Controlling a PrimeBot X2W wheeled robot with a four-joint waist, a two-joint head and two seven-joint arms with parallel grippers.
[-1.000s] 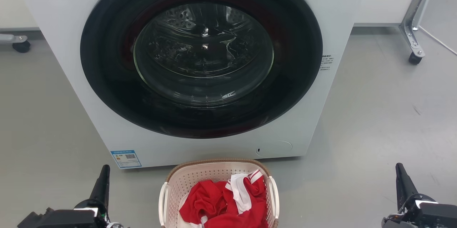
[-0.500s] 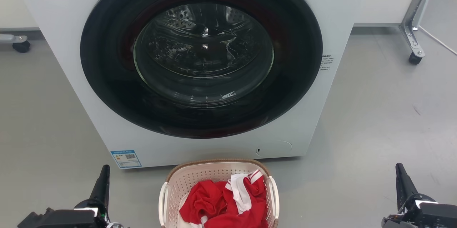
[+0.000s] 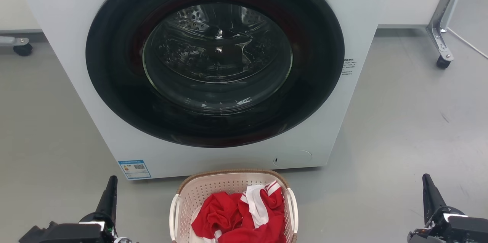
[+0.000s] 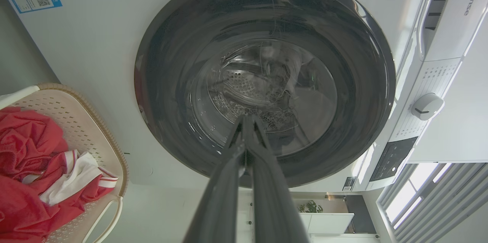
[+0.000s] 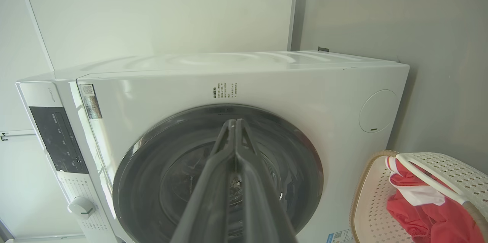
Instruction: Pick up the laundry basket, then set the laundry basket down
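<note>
Two end effectors (image 3: 111, 182) (image 3: 426, 179), laundry basket (image 3: 206, 191) between, apart

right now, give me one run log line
stage: pre-grasp | laundry basket: on floor, untouched | left gripper: shut, empty | right gripper: shut, empty

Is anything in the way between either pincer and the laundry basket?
Nothing visible. Only bare floor lies between the left pincer and the laundry basket at its left handle, and between the right pincer and its right handle.

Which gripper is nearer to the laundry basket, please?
Left. The left gripper is a short gap left of the laundry basket; the right gripper stands clearly farther off to its right.
</note>
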